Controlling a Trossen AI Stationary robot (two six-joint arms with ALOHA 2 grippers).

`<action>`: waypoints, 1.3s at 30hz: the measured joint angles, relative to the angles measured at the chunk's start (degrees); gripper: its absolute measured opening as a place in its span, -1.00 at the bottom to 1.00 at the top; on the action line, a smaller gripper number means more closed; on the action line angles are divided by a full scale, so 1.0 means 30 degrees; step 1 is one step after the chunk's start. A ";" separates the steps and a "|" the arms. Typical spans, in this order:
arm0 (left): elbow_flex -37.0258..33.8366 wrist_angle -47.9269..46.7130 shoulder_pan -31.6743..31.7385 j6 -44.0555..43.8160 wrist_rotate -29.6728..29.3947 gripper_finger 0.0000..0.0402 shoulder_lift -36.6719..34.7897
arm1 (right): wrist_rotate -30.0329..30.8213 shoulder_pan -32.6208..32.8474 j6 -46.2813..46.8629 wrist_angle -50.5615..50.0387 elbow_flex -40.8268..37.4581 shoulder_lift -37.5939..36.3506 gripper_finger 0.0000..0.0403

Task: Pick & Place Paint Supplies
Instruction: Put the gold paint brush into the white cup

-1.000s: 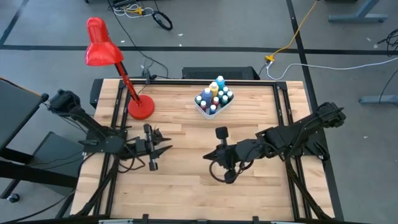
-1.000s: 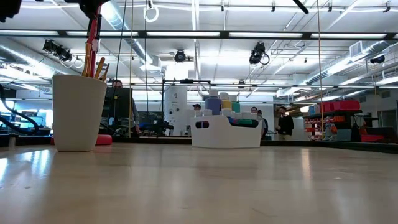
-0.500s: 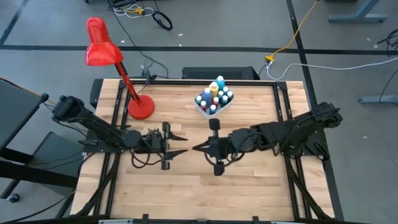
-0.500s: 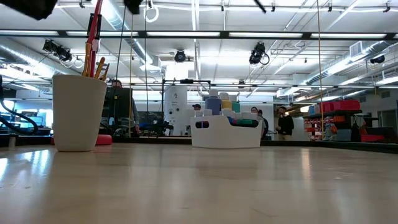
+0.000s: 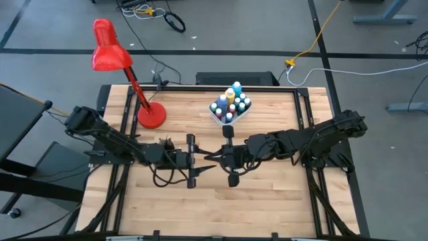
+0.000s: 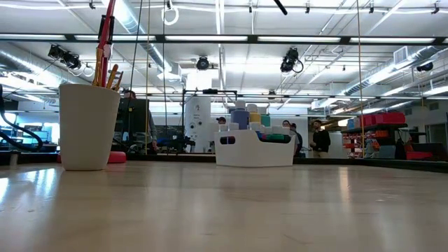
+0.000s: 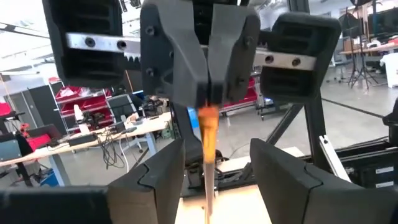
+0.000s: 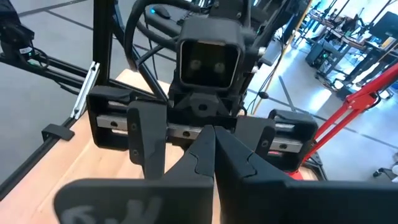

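Note:
My right gripper [image 7: 208, 99] is shut on a thin orange-handled paintbrush [image 7: 209, 146] above the middle of the table [image 5: 267, 201]. My left gripper [image 7: 211, 180] faces it fingertip to fingertip. It is open, with one finger on each side of the brush and apart from it. In the high view the two grippers meet, left [image 5: 204, 167] and right [image 5: 214, 159]. Several small paint bottles stand upright in the white tray [image 5: 231, 107] near the far edge. A beige cup [image 6: 89, 126] holds more brushes. My right gripper pinches one end of the paintbrush [image 7: 208, 115] between its two shut fingertips, coming level from the table's right. The brush is lifted clear and sticks out past the fingertips toward the left gripper, running between that gripper's open fingers.
A red desk lamp [image 5: 110, 57] stands on its round base [image 5: 152, 115] at the table's far left. The white tray also shows in the low view [image 6: 255, 148], beyond bare wooden table. People stand in the room behind the table.
Both arms have reached in toward the table's middle. The left gripper has moved toward the right edge, the right gripper toward the left edge and slightly toward the far edge. They now meet tip to tip.

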 joint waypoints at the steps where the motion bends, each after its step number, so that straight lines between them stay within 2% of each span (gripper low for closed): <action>1: 0.0125 -0.0083 0.0000 0.0001 0.0009 -0.06 0.0001 | 0.0000 -0.0007 -0.0001 -0.0029 0.0000 0.0000 -1.00; 6: 0.0226 0.0056 0.0000 0.0088 -0.0058 -0.11 0.0001 | -0.0006 -0.0007 -0.0392 0.0107 0.0000 0.0000 -1.00; 9: 0.0226 0.0021 0.0000 0.0096 -0.0060 -0.22 0.0001 | -0.0007 -0.0007 -0.0476 0.0137 0.0000 0.0000 -1.00; 17: 0.0219 -0.0008 0.0017 0.0227 -0.0131 -0.87 0.0001 | 0.0133 0.0005 -0.0464 0.0130 0.0000 0.0000 -1.00; 18: 0.0219 -0.0013 0.0015 0.0229 -0.0085 -0.90 0.0001 | 0.0220 0.0017 -0.0472 0.0087 0.0000 0.0000 -1.00; 22: 0.0219 -0.0092 0.0001 0.0086 -0.0494 -0.86 0.0001 | 0.0217 0.0000 0.0050 0.0008 0.0000 0.0000 -0.93; 27: 0.0212 -0.1156 -0.0140 0.0001 -0.2994 -0.88 0.0001 | 0.0510 0.0145 0.0489 -0.0830 0.0000 0.0000 -0.73; 30: 0.0210 -0.1557 -0.0294 -0.0014 -0.4157 -0.90 0.0001 | 0.1522 0.0283 0.1083 -0.1863 0.0000 0.0000 -0.59; 34: 0.0204 -0.2223 -0.0709 -0.0457 -0.4982 -0.90 -0.0082 | 0.2259 0.0306 0.2915 -0.3957 0.0000 0.0000 -0.43; 39: 0.0183 -0.5412 -0.1389 -0.1142 -0.7752 -0.88 -0.1131 | 0.2150 0.0337 0.6479 -0.6289 0.0000 0.0000 -0.29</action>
